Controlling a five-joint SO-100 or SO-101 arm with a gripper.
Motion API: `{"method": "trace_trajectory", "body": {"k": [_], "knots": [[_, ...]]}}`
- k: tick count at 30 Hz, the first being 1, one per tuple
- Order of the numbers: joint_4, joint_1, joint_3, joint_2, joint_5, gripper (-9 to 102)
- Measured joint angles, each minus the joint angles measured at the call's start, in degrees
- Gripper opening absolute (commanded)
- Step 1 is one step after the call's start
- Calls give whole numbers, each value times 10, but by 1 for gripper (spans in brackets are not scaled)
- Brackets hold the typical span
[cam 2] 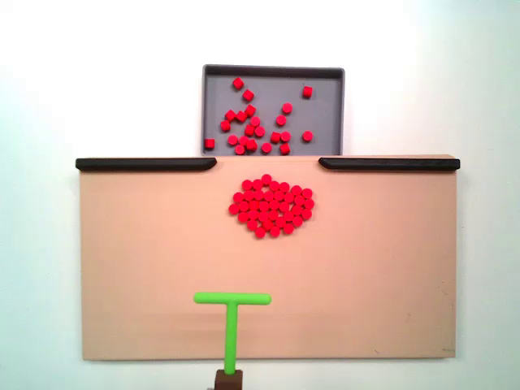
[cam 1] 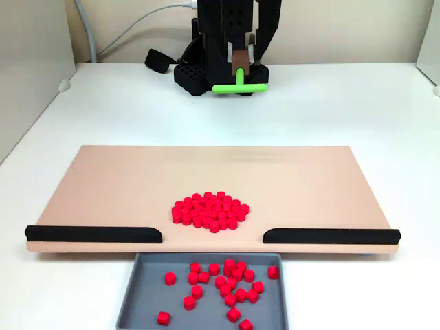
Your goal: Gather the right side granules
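Well apart: granules point(cam 1: 210, 212) (mid-board) from gripper point(cam 1: 240, 69) clasping stick point(cam 2: 231, 325).

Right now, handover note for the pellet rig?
Tool: shut on the green T-stick, crossbar forward, near the board's arm-side edge.
Granules: one dense patch on the tan board, just short of the gap between the two black rails.
Gray tray beyond the gap holds loose red pellets.
Done: patch is packed together.
Left: probably pushing it through the gap into the tray.
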Motion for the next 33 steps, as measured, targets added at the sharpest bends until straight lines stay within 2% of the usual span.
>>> {"method": "trace_trajectory", "body": {"k": [2, 6, 8, 33], "knots": [[-4, 5, 0, -1, -4, 0], [-8, 25, 0, -5, -112, 0], [-8, 27, 0, -5, -127, 0], [-8, 26, 0, -5, -134, 0]]}}
